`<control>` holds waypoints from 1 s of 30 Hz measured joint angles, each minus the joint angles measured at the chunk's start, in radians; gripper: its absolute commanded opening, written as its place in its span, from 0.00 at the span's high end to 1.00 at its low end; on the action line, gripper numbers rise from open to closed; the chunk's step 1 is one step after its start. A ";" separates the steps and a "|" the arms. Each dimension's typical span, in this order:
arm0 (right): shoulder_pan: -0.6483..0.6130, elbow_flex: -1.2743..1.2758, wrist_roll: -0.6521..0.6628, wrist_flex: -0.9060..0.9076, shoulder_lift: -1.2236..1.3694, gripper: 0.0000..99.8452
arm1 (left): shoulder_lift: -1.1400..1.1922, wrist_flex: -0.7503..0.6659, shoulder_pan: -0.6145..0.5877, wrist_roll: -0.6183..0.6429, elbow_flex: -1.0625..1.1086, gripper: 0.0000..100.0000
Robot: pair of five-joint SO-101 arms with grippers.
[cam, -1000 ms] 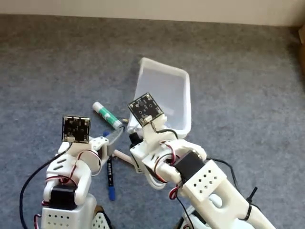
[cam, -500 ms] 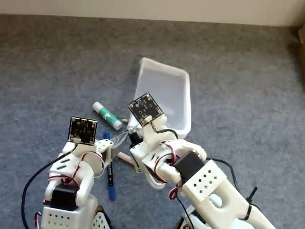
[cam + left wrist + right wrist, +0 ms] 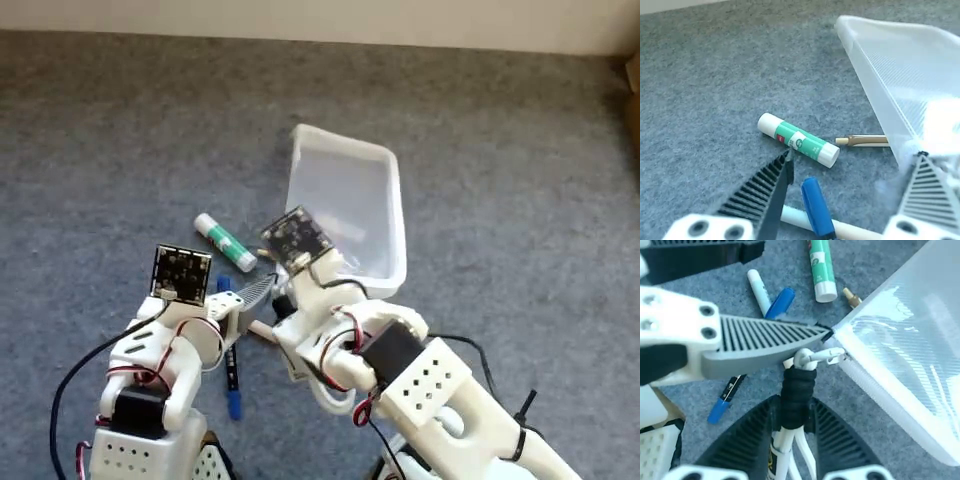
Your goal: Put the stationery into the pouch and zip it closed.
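The translucent white pouch (image 3: 345,200) lies mid-table, its near corner (image 3: 840,335) lifted. My right gripper (image 3: 796,407) is shut on the black zipper pull (image 3: 797,385) at that corner. My left gripper (image 3: 855,165) is open, one grey ribbed finger (image 3: 765,337) touching the same corner and the other over the loose stationery. A green-and-white glue stick (image 3: 797,140) lies just left of the pouch. A gold-tipped pen (image 3: 862,141) pokes out from under the pouch's edge. A blue-capped marker (image 3: 815,205) and a white marker (image 3: 760,290) lie below the left gripper.
A dark pen with a blue cap (image 3: 232,372) lies between the two arm bases. A beige stick (image 3: 262,331) lies beside the right arm. The grey carpet (image 3: 120,130) stretches flat around the pouch, with a pale wall strip (image 3: 320,20) along the far edge.
My left gripper has swung right toward the pouch's near corner and now touches it. The right arm shifted slightly toward the front, tugging the pouch's corner with it.
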 measured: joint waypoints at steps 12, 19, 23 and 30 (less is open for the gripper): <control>-0.017 0.000 0.000 0.005 0.000 1.00 | 0.000 -0.034 0.005 -0.008 0.025 0.66; 0.005 0.002 0.000 0.005 -0.071 1.00 | 0.000 0.068 0.028 -0.034 0.005 0.66; 0.005 0.002 0.000 0.005 -0.120 1.00 | 0.000 0.069 0.061 -0.034 0.005 0.66; 0.005 0.002 0.000 0.005 -0.132 1.00 | 0.000 0.057 0.078 -0.032 0.005 0.66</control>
